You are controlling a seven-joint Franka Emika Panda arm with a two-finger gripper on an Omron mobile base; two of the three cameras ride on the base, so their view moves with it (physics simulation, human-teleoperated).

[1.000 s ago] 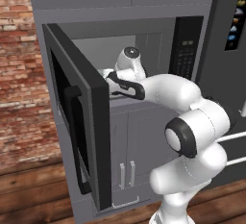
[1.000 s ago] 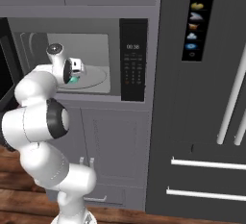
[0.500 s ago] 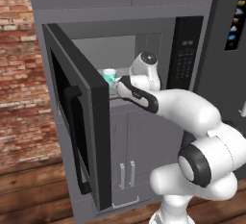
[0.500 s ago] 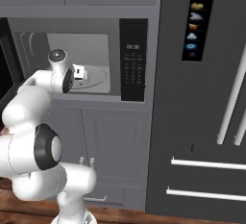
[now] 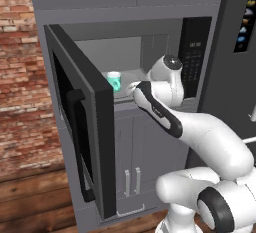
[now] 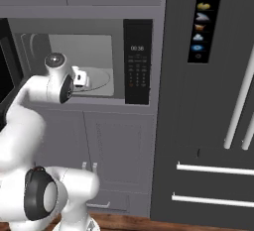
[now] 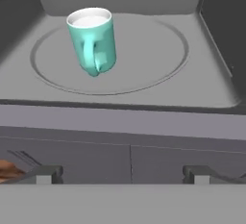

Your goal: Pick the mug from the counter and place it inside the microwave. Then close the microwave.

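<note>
Now the mug (image 7: 92,40) stands upright on the turntable (image 7: 144,59) inside the microwave (image 5: 150,47), door (image 5: 82,127) swung open; the end effector (image 7: 122,174) hangs just outside, fingers spread wide, gripping nothing.

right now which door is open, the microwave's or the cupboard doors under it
The microwave door, swung wide to the left with the mug visible inside; the cupboard doors below sit flush and shut.

- The arm (image 5: 200,132) has glossy white rounded shells, thick and tubular, across the right half of the left base frame.
- A dark grey joint ring (image 5: 217,212) sits at lower right there.
- A black band (image 5: 159,113) runs along one link.
- A grey round cap (image 6: 54,60) tops the wrist, upper left of the right base frame.
</note>
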